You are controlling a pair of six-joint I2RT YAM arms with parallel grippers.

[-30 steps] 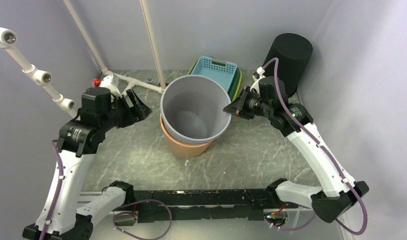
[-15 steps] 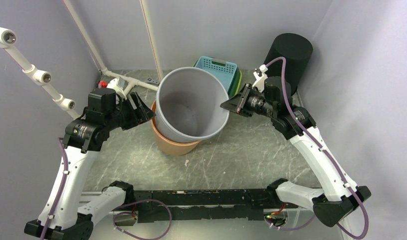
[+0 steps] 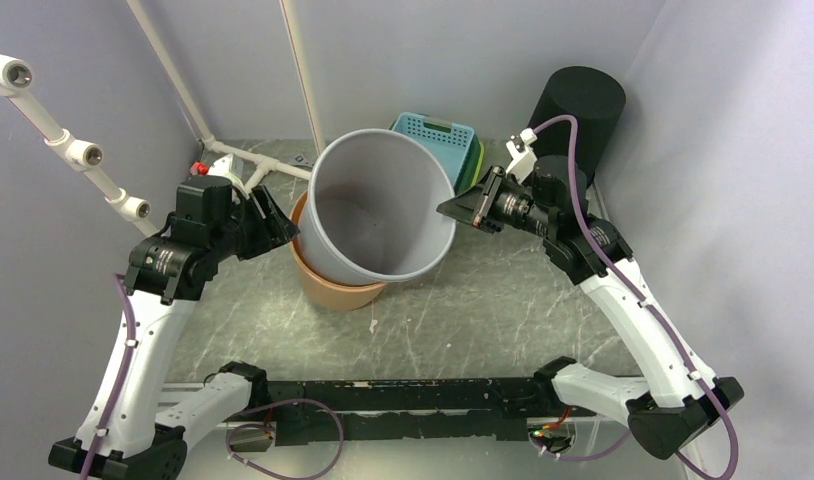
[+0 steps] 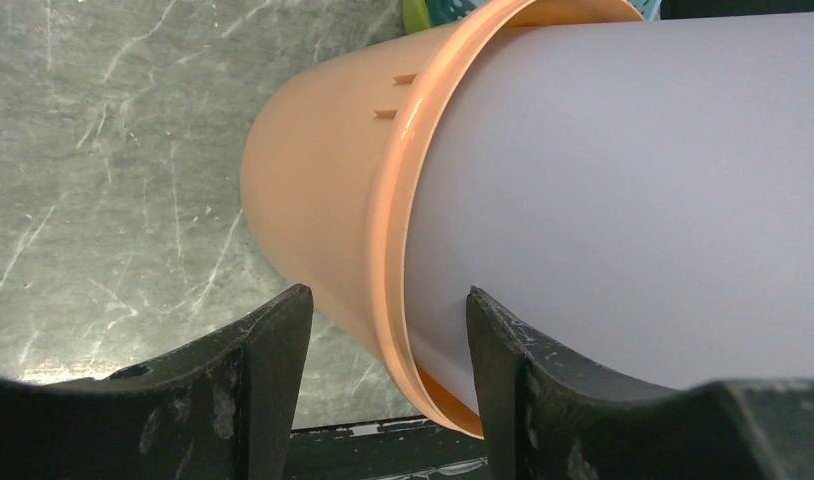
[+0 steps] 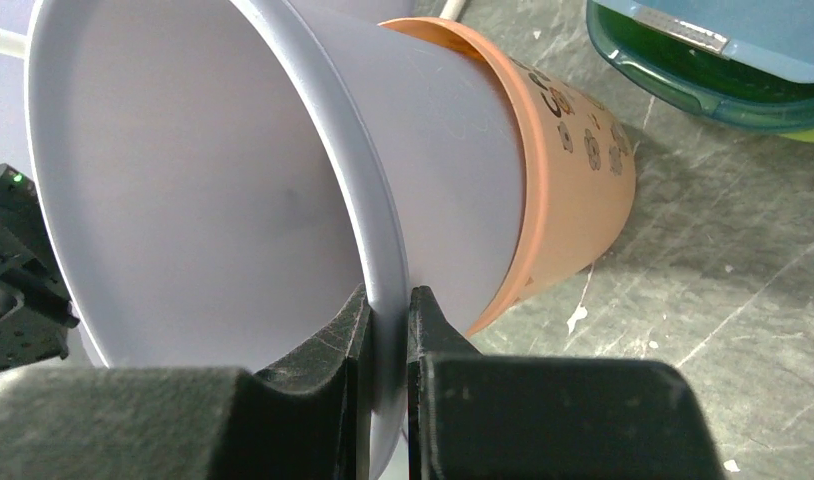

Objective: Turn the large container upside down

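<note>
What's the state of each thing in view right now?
grey container: tilted, not yet inverted, nested in the orange bucket.
orange bucket: tilted, around the grey container's base.
right gripper: shut on the grey container's rim.
left gripper: open, fingers either side of the orange bucket's rim.
blue basket: upright, stacked on others.
black cylinder: upright, back right.

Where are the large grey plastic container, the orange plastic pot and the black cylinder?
large grey plastic container [image 3: 383, 215], top view, inner wall
orange plastic pot [image 4: 313, 200], left wrist view, outer side
black cylinder [image 3: 575, 95], top view, top face
</note>
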